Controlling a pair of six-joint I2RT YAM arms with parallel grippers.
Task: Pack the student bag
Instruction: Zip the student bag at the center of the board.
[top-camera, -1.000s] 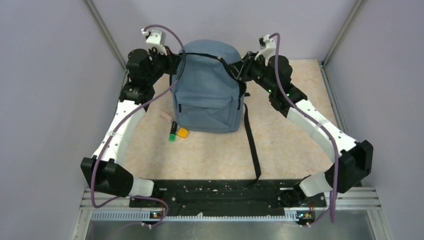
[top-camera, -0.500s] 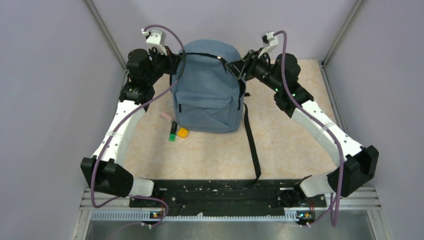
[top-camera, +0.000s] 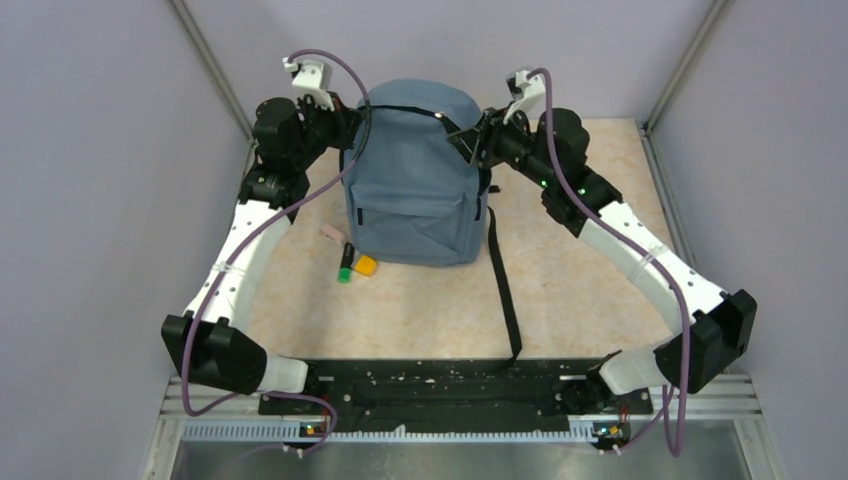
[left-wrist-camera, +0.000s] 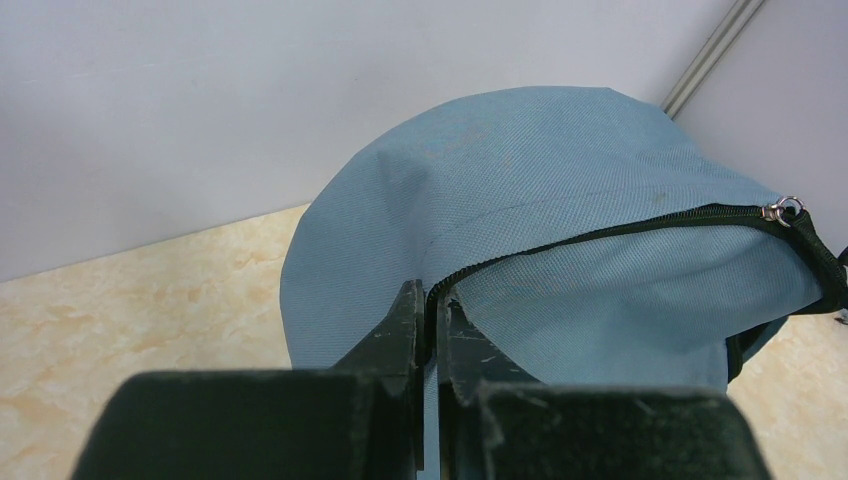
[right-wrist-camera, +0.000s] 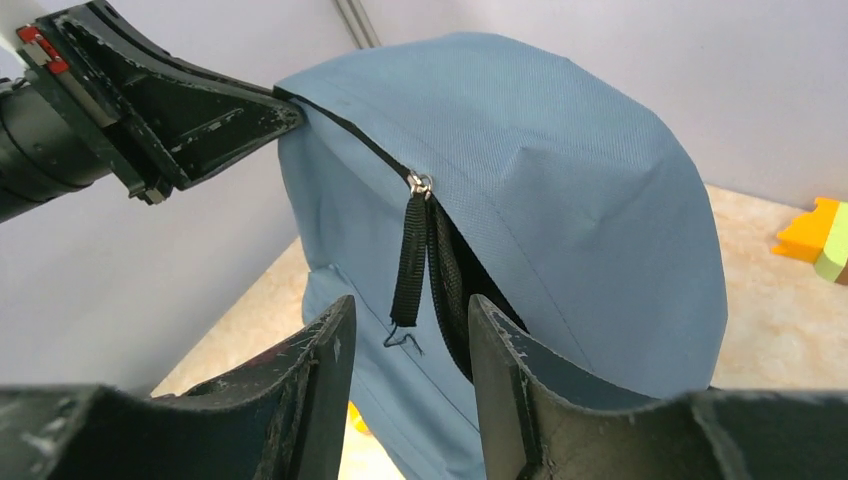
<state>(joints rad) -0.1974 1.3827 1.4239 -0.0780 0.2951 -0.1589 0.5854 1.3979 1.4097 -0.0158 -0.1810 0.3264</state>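
Student bag (top-camera: 415, 185): large grey-blue soft fabric backpack, upright at upper centre of the top view. Front pocket toward the bottom of the frame. Set on pale beige mottled surface (top-camera: 580, 270), close to the back wall.

Black zipper (left-wrist-camera: 600, 232) running over the crown. Parted on the side toward the right of the top view, with a dark gap under the fabric lip in the right wrist view. Small metal ring at the slider, black webbing pull strap (right-wrist-camera: 409, 260) hanging straight down from it.

Left end effector (left-wrist-camera: 432, 300): fingers pressed together, clamped on the student bag at the near end of the zipper. Position in the top view: upper left shoulder of the bag.

Right end effector (right-wrist-camera: 405, 305): fingers apart, nothing pinched. Position in the top view: upper right shoulder of the bag, by the slider. Lower tip of the pull strap seen in the gap between the two fingers in the wrist view. Contact with either finger not determinable.

Long black shoulder strap (top-camera: 503, 285) trailing from the bag's right edge down toward bottom centre of the top view, flat on the surface.

Just beside the bag's lower left corner:
- green marker with black end (top-camera: 345, 265)
- small orange block (top-camera: 365, 265) at the bag's bottom edge
- small pink piece (top-camera: 331, 233) a little up and left

Pale lilac-grey walls (top-camera: 100, 150) around the surface.
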